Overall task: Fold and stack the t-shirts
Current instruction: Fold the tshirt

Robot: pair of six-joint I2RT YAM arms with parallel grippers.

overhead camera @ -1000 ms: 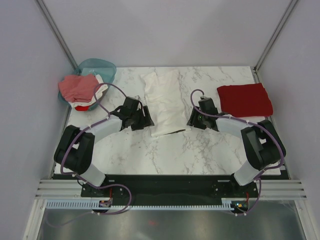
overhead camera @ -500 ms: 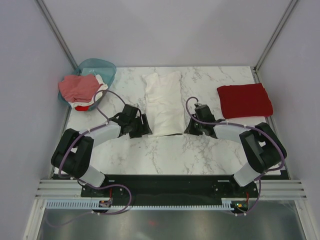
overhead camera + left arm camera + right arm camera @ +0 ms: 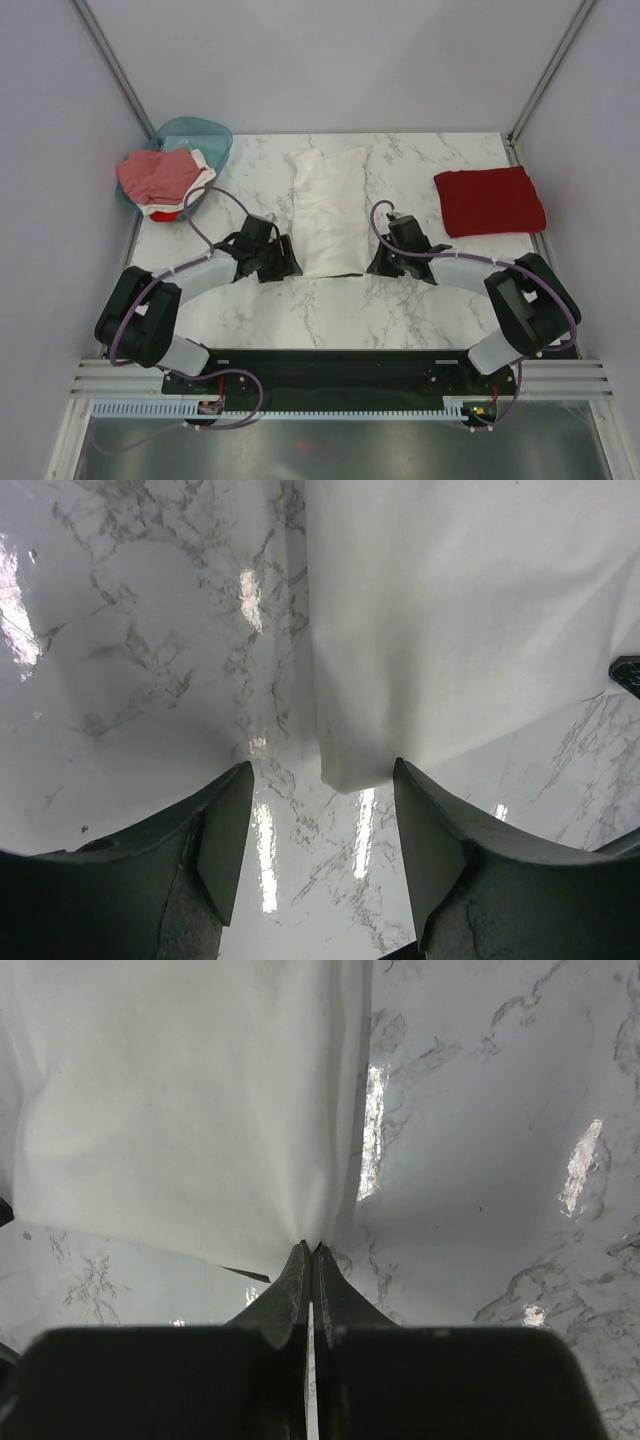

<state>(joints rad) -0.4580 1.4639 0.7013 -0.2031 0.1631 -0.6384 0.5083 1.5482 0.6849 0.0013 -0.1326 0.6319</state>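
A white t-shirt (image 3: 328, 205), folded into a long strip, lies in the middle of the table. Its near left corner (image 3: 345, 770) sits just ahead of my left gripper (image 3: 322, 830), which stands open with bare marble between its fingers. My right gripper (image 3: 312, 1252) is shut on the shirt's near right corner, and the white cloth (image 3: 180, 1110) gathers into its tips. From above, the left gripper (image 3: 290, 264) and right gripper (image 3: 373, 262) flank the shirt's near end. A folded dark red t-shirt (image 3: 489, 200) lies at the right. Pinkish-red and white t-shirts (image 3: 158, 178) are heaped at the far left.
A teal plastic basket (image 3: 208, 135) stands at the far left corner under the heap of tees. Grey walls close the table on three sides. Bare marble (image 3: 350, 310) lies between the white shirt and the arm bases.
Both grippers slid toward the near end of the white shirt. The right gripper closed on its near right corner. The shirt now lies straighter.
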